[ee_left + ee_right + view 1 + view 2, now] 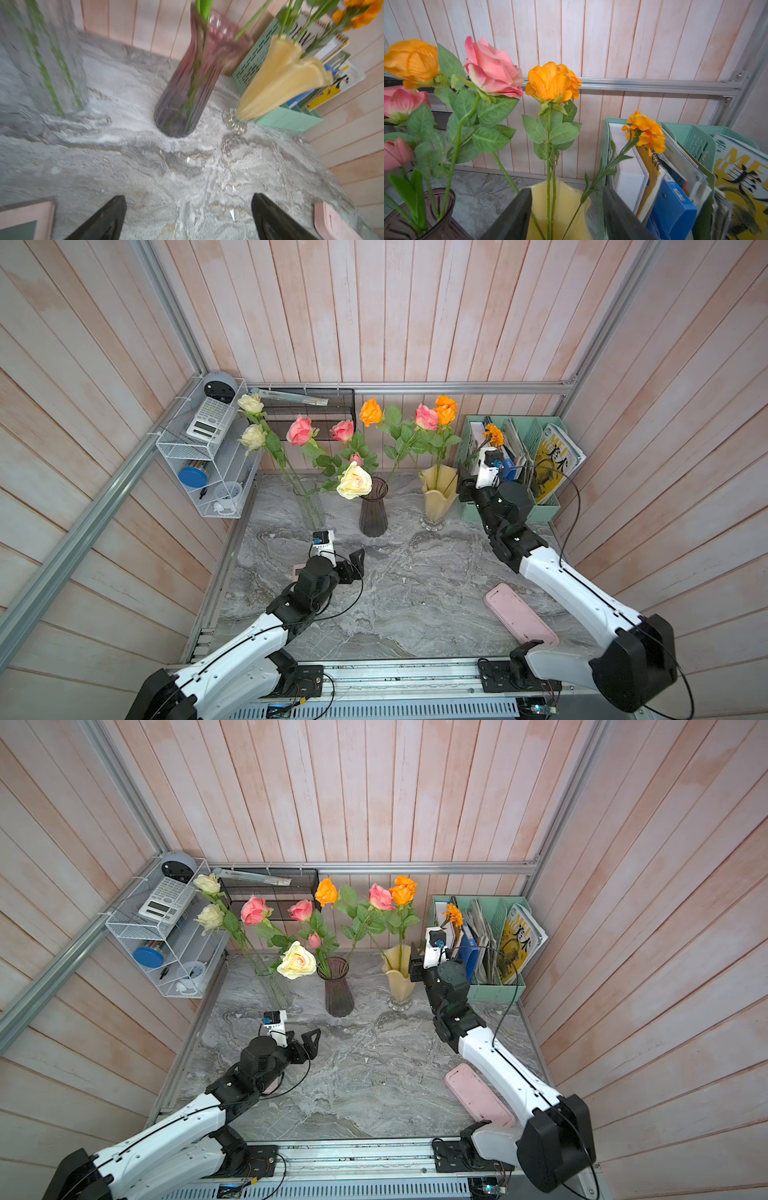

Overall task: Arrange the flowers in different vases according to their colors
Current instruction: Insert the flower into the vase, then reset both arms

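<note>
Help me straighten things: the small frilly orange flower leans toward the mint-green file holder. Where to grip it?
Probably its thin green stem, low, just above the pale yellow ruffled vase's rim, from the robot's side. The stem slants toward the mint-green file holder, which blocks that side; the head may crush.

Upright in a row before me. At my left, the clear glass cylinder holds cream roses. The ribbed purple vase in the middle holds pink roses. At my right, the ruffled yellow vase holds orange roses and a smaller orange bloom, whose stem leans outward.
</note>
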Controlling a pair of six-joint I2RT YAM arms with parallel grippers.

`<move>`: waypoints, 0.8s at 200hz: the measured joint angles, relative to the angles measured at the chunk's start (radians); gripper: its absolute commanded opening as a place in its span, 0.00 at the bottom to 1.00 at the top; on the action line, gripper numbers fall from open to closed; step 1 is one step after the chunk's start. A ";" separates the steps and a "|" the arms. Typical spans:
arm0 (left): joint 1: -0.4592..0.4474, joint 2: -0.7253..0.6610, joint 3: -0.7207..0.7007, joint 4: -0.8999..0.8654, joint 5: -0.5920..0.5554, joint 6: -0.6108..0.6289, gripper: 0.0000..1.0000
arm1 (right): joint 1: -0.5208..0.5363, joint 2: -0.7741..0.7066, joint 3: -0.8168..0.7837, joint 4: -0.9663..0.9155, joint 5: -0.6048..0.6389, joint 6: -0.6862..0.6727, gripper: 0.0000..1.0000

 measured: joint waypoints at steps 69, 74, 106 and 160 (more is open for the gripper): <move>0.319 -0.115 0.018 0.003 -0.256 0.081 1.00 | -0.119 -0.301 -0.290 -0.430 0.192 0.204 0.98; 0.340 -0.108 0.013 0.028 -0.275 0.092 1.00 | -0.127 -0.302 -0.312 -0.439 0.201 0.205 0.98; 0.515 -0.003 -0.043 0.225 -0.360 0.167 1.00 | -0.182 -0.235 -0.378 -0.410 0.272 0.216 0.98; 0.610 0.220 -0.158 0.520 -0.320 0.254 1.00 | -0.215 -0.009 -0.531 -0.014 0.370 0.131 0.98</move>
